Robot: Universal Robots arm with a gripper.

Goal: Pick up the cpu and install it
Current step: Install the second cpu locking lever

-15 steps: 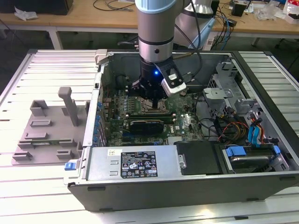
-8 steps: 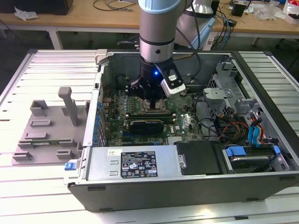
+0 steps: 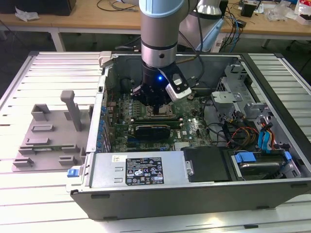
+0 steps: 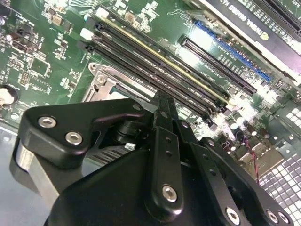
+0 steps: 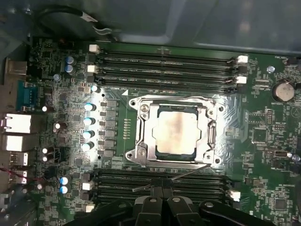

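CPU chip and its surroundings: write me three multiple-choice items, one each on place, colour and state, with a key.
1. Where is the chip?
A. on a shelf
B. in the metal-framed socket
C. in a drawer

2. What colour is the circuit board?
A. red
B. white
C. green

3. How is the computer case?
A. open, insides showing
B. closed
C. wrapped in plastic

Key:
1 B, the first wrist view shows it lying flat inside the frame.
2 C, both wrist views show green.
3 A, the exterior view looks straight in at the board.
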